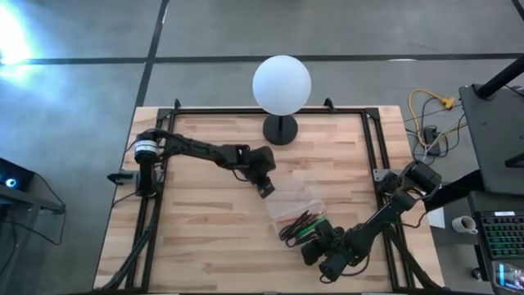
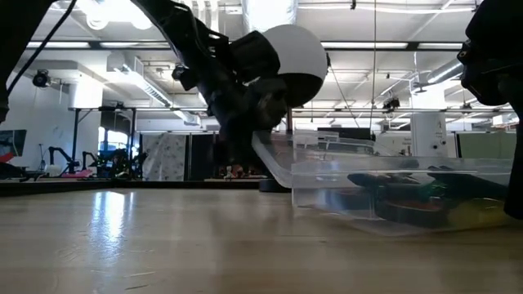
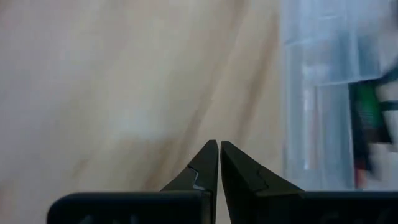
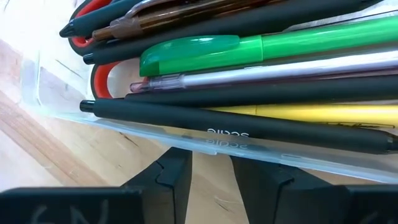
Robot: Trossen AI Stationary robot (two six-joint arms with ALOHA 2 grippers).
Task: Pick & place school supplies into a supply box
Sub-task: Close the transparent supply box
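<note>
The right gripper sits low at the near long wall of the supply box, its fingers spread a little and holding nothing, their tips just under the clear wall. Inside the box the school supplies lie side by side along its length: a black pen against the near wall, a yellow pen, another black one, a clear pinkish pen, a green pen, more black ones, an orange-brown pen and the red-handled scissors at one end. The box rests on the tabletop, right of centre and toward the front edge (one end looks slightly raised in the low view). The left gripper is pressed together and empty, above the tabletop just beside the box's far end. Behind stands a white globe lamp.
</note>
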